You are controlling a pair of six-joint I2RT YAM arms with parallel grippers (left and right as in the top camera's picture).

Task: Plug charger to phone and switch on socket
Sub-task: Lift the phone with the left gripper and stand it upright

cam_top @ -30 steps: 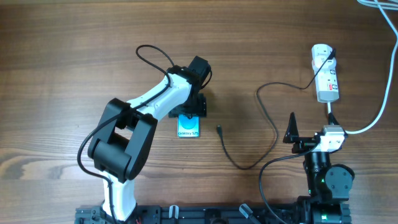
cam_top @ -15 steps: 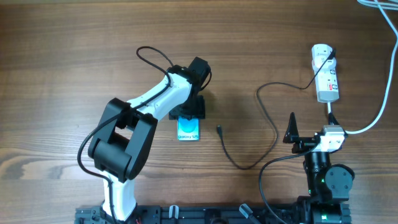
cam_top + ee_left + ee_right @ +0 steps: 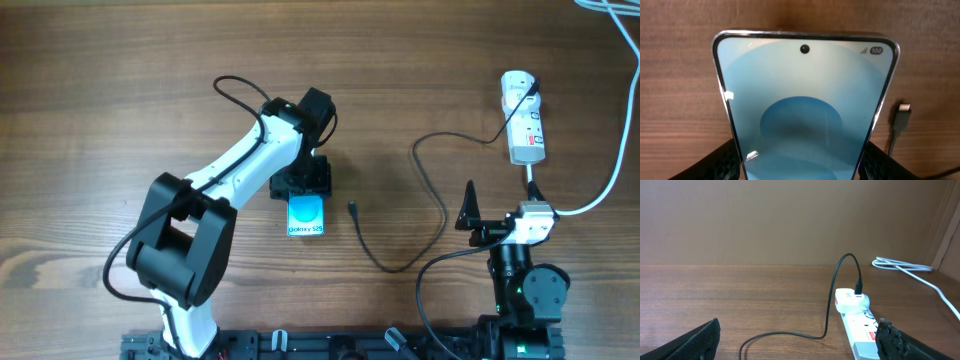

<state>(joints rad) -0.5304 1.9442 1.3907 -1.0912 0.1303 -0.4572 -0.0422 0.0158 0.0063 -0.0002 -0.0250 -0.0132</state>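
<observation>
The left jaws are clenched on the phone by its long edges, with its screen facing up above the surface. The charger lies loose just outside them, not touching the phone. The right jaws are released and hold nothing. Ahead of them and slightly right, the socket holds a white plug.

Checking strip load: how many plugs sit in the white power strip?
1: a white plug at the far end of the short white oblong power strip, thin black cable trailing from it. No other plug shows.
</observation>
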